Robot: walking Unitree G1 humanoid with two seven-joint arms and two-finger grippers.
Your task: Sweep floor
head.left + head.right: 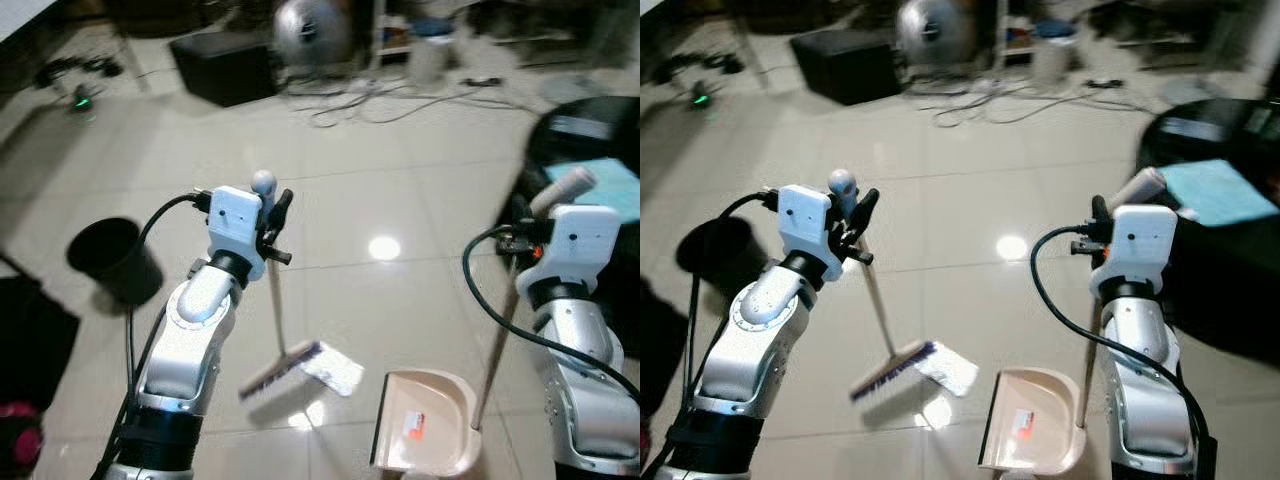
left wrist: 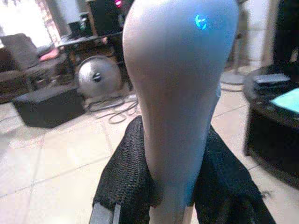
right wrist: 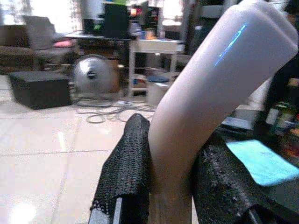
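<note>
Broom handle clamped in left tool, bristles on white paper just beside dustpan; right tool grips dustpan's handle

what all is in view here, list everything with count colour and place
broom: 1, pale handle with purple-tipped bristles, head on the floor beside the paper, handle top in the left gripper
paper scrap: 1, white, on the floor against the broom head
dustpan: 1, beige with an orange label, on the floor near the paper, its long handle in the right gripper
bin: 1, black, on the floor to the robot's left
box: 1, black, far floor
fan: 1, silver, beside the box
cables: several, pale, far floor
round table: 1, black, robot's right, holding a light blue sheet
left gripper: 1, black, shut on the broom
right gripper: 1, black, shut on the dustpan handle
</note>
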